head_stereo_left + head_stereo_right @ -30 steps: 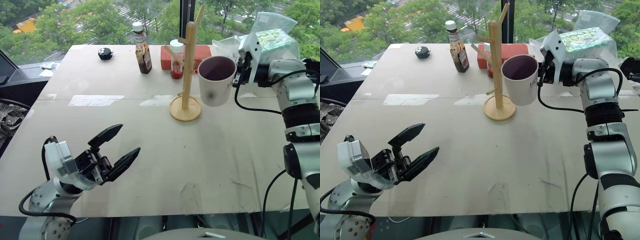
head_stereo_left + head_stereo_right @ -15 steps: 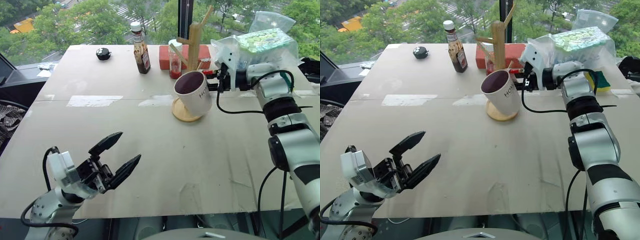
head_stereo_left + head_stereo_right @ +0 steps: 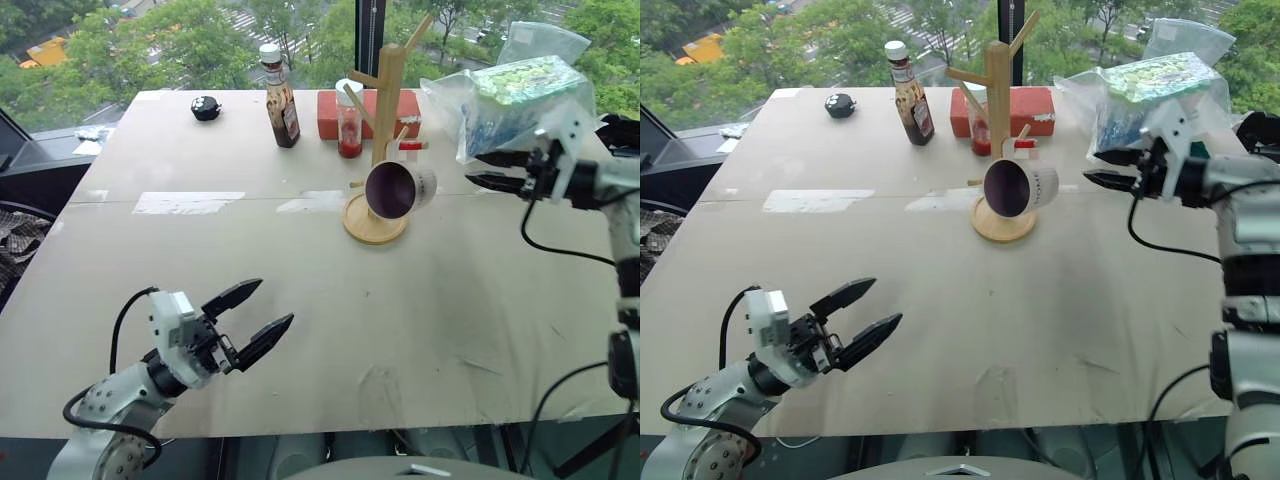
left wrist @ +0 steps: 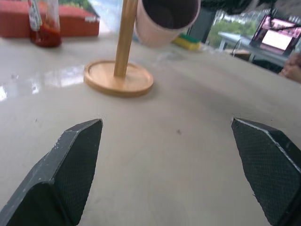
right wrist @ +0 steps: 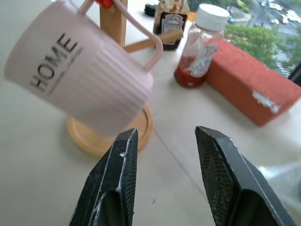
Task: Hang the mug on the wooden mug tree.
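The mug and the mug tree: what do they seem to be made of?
The mug looks like glazed ceramic: smooth pale pink ribbed wall, printed lettering, dark inside. The mug tree looks like light unpainted wood: pale tan pole, pegs and round base, with a slight sheen.

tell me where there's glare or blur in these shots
Left wrist view: window glare streaks the table near the tree, and the mug looks soft. Right wrist view: mug slightly blurred. Eye views: even daylight, faint shadows.
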### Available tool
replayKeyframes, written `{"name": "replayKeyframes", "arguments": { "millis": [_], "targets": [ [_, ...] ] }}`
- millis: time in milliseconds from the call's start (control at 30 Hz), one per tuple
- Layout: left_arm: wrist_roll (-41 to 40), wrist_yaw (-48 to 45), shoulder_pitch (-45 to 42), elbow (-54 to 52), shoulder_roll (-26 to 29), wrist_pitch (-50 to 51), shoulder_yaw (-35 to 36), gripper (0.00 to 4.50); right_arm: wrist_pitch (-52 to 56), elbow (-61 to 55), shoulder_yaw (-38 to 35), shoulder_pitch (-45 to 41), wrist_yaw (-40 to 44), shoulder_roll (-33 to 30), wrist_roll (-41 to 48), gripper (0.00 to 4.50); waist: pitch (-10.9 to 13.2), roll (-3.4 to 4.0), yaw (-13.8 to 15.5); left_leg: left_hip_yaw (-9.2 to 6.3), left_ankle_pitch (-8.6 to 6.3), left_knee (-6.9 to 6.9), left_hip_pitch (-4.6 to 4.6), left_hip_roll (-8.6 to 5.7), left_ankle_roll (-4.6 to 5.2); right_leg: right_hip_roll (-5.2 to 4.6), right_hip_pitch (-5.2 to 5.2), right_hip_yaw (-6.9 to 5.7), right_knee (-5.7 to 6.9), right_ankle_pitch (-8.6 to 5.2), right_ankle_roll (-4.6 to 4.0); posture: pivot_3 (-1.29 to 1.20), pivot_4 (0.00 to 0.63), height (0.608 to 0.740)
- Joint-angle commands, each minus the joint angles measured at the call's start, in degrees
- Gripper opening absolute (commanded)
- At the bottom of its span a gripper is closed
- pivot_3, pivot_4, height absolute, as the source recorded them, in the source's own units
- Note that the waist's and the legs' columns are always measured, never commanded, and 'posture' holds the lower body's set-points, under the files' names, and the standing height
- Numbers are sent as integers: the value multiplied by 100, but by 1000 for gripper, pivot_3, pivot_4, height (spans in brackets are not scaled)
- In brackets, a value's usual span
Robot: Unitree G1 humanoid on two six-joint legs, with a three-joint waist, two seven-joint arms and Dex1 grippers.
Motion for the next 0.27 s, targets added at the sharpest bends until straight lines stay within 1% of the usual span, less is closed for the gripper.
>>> {"name": "replayKeyframes", "arguments": {
  "millis": [33,133,267],
  "targets": [
    [197,108,-34,75,198,122,114,4500,297,-1135,-716,1232,-239,-323,317,1857,0,-4,21,-5,-2,2,0,1,3,1,3,-4,-3,0,0,0,150,740],
    [251,37,-29,225,323,157,209,4500,326,-1899,-1225,2523,-528,-306,396,1857,0,-4,108,-12,-2,-2,0,2,2,6,10,-10,-17,0,0,0,150,740],
    [189,-103,-59,379,455,265,274,4500,151,-2361,-1527,3714,-895,-99,349,1857,3,-2,88,-4,-1,-1,12,0,1,8,16,2,-13,0,1,0,150,740]
  ]
}}
